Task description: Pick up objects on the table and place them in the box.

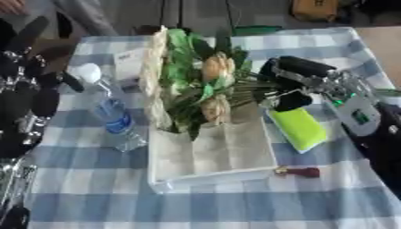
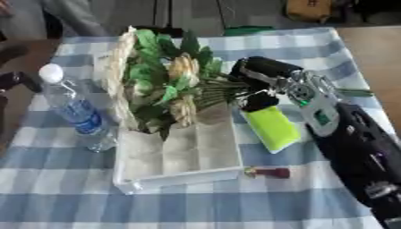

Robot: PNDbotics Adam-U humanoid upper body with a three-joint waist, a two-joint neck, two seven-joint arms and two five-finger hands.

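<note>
Flowers [image 1: 205,85] lay across the box [image 1: 211,152], stems pointing right into the right hand [image 2: 270,85], whose fingers [image 2: 258,102] curled round them; left hand [image 1: 31,89] unclear.

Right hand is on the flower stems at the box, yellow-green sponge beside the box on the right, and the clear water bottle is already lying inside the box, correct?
Not quite. The clear water bottle stands on the checked cloth left of the white box, outside it, as the right eye view shows. The rest holds.
</note>
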